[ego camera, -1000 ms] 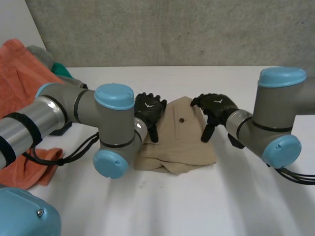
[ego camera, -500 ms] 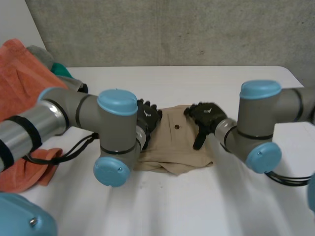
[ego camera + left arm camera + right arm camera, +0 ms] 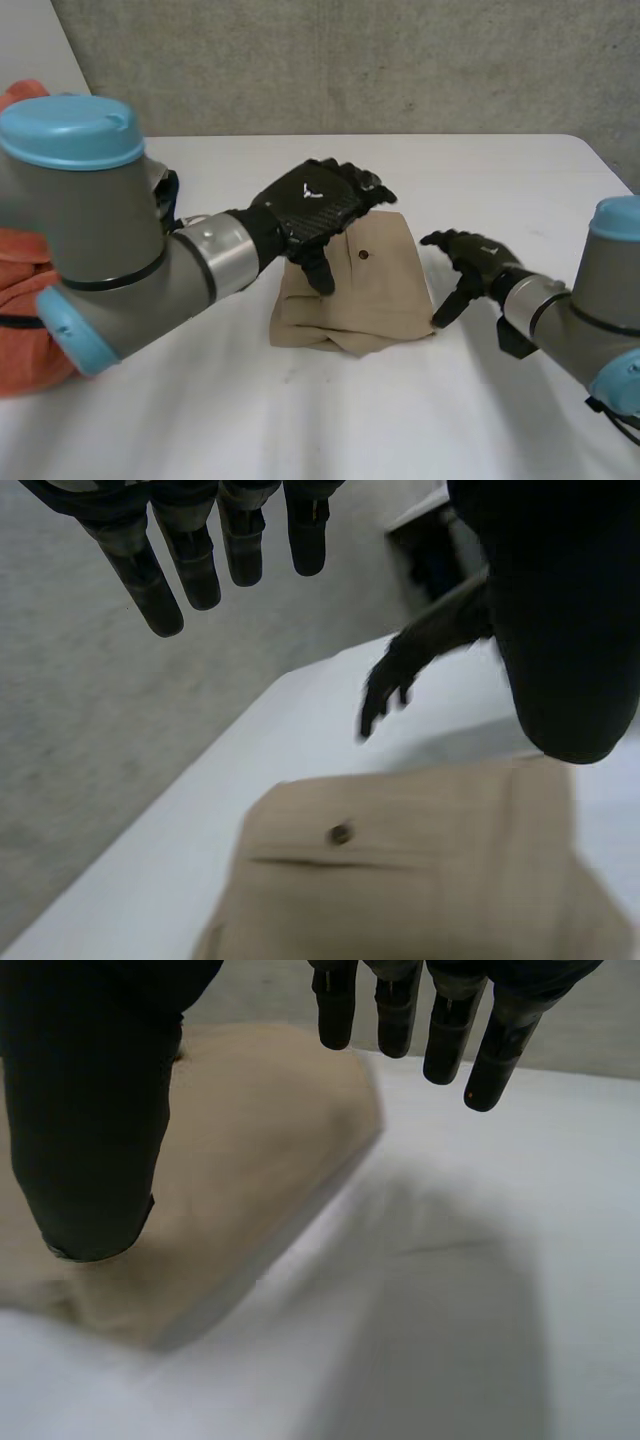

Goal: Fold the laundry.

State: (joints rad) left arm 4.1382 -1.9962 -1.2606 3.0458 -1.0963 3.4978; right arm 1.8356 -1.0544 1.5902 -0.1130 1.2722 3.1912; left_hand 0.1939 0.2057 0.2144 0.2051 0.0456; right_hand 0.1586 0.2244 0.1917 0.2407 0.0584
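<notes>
Folded tan garment (image 3: 372, 300) is seen lying flat mid-table (image 3: 500, 170), one dark button (image 3: 363, 254) facing up with a pocket slit (image 3: 300, 862) just beside it.

Left hand (image 3: 315, 205) is held above the garment's far left part, apart from the cloth. Its fingers (image 3: 190, 570) are straight and spread, the thumb is set wide, and nothing is gripped. A small white emblem (image 3: 307, 190) is printed on the back of the hand; no letters can be read in it.

Right hand (image 3: 472, 262) is placed just beside the garment's right edge, low over the table. Its fingers (image 3: 400, 1010) are straight and loosely spread, and nothing is pinched.

Orange cloth (image 3: 25, 345) is bunched at the table's left side, behind the left arm.
</notes>
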